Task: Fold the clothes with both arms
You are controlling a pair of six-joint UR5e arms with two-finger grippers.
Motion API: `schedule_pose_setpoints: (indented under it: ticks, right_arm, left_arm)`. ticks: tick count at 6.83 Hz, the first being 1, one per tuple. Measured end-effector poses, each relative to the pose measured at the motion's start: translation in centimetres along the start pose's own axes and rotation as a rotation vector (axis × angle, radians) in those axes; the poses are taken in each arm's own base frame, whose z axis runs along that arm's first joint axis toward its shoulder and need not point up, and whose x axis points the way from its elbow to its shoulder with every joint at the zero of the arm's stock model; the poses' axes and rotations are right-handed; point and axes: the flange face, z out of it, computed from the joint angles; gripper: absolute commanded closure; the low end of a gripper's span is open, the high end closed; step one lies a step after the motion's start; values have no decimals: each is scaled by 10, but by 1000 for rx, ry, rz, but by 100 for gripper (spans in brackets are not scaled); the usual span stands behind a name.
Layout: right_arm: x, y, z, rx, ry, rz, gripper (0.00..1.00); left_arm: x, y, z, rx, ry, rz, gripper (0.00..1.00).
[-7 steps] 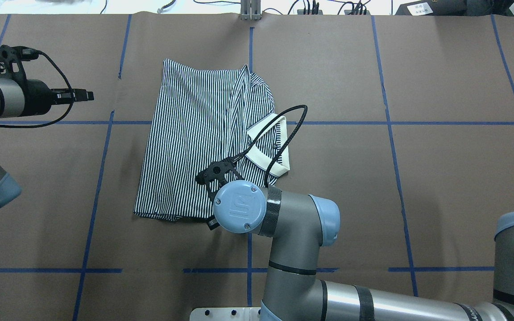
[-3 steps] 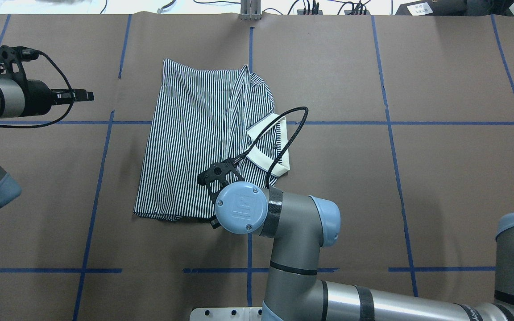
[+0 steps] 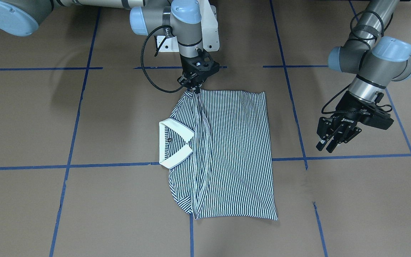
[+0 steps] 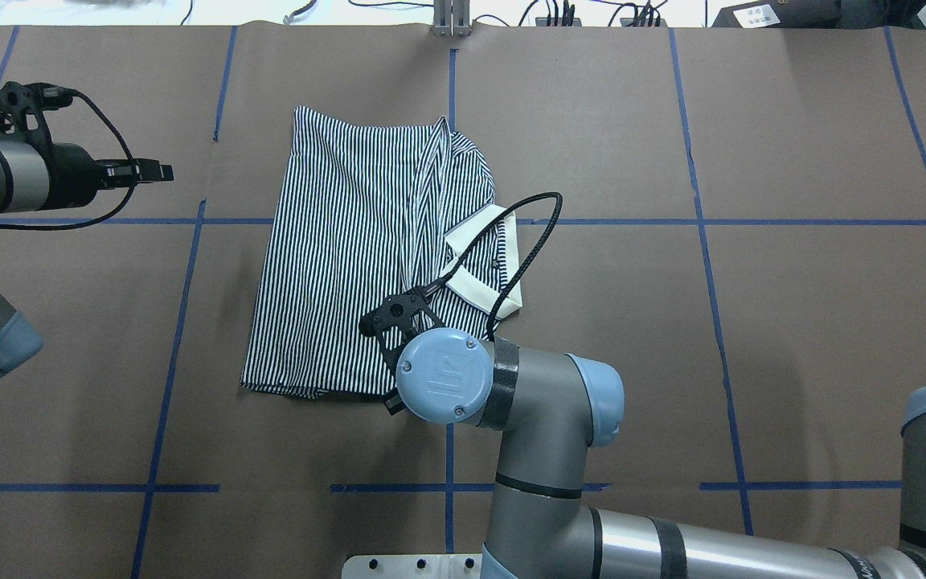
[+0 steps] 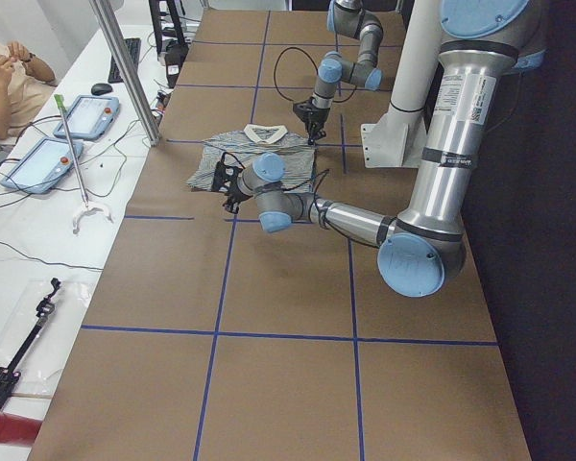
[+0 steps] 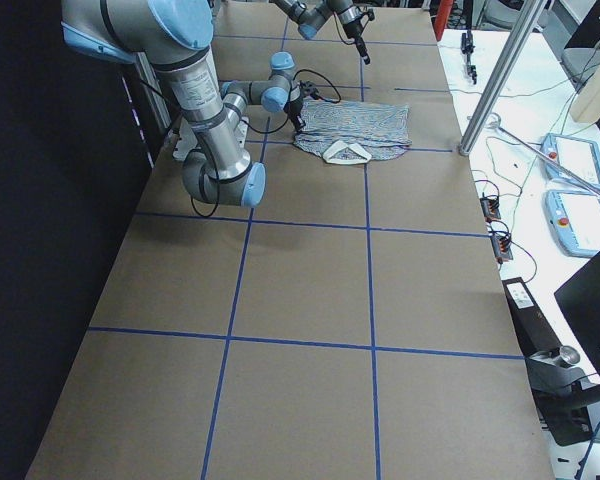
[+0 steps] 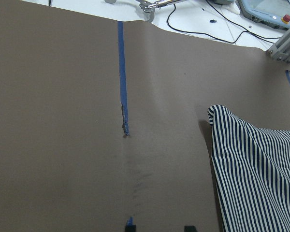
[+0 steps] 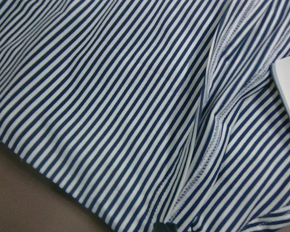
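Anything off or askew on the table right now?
The polo shirt is folded askew: its cream collar juts past one side edge, and a bunched ridge runs to the right gripper pinching its edge. A blue tape line beside the shirt ends frayed.

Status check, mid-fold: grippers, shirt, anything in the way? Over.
Right gripper shut on polo shirt, robot-side edge. Left gripper open, apart from cloth. Shirt partly folded, collar showing. Nothing seen blocking.

lighting: even, diffuse, from overhead. shadows: faint, soft-edged, on the table. focus: fixed views sharp; right wrist close-up of the polo shirt slightly soft. side views: black beyond the table edge.
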Motion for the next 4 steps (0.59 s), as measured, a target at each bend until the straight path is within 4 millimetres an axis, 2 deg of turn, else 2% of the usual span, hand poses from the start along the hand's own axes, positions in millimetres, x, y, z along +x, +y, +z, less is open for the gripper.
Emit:
schedule_pose_setpoints:
  ticks: [3,4]
  right_arm:
    - [35,-1,-15,6,-8,-11,100]
    - [49,8,-22,12,-7,-12,100]
  left_arm:
    - [5,0,0,1,7,-30,55]
    - [7,1,1,0,10,-41,55]
